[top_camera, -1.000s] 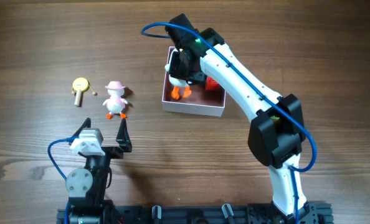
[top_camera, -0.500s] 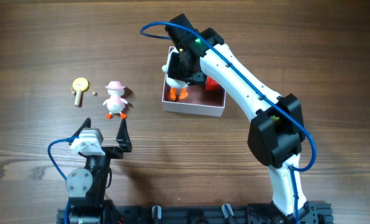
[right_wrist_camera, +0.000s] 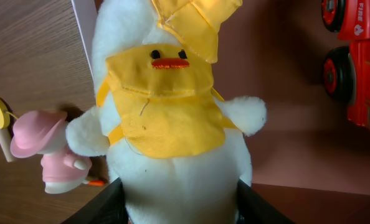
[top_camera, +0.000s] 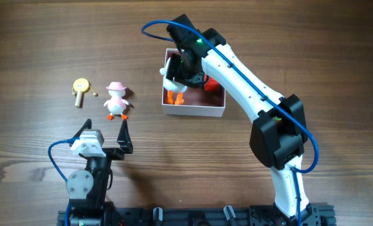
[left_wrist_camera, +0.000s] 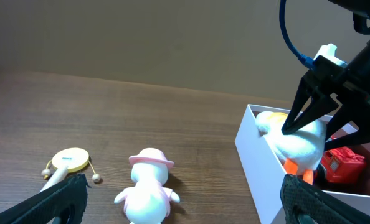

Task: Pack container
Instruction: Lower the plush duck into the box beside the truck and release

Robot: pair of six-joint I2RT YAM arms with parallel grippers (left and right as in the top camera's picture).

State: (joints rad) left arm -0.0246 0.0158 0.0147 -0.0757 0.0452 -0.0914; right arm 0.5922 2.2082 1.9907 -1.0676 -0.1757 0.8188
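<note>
Only the right wrist view shows the bib on the duck (right_wrist_camera: 172, 112) the right claw (right_wrist_camera: 182, 202) flanks, grip unclear, in the container (top_camera: 193, 112) at mid-tabletop (top_camera: 36, 37). We count two ducks including the pink duck (top_camera: 116, 102), one truck (right_wrist_camera: 359, 62), one rattle (top_camera: 80, 86); left claw (top_camera: 105, 135) gapes empty

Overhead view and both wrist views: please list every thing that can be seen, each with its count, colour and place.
container: 1, white with a pink inside, middle of the table
yellow duck: 1, white plush with yellow hat and bib, at the container's left wall
truck: 1, red, inside the container, on its right side
pink duck: 1, white with a pink hat, on the table left of the container
rattle: 1, yellow, on the table left of the pink duck
table: 1, brown wood, under everything
left fingers: 2, black, open, near edge, below the pink duck
right fingers: 2, black, part open, on both sides of the yellow duck
</note>
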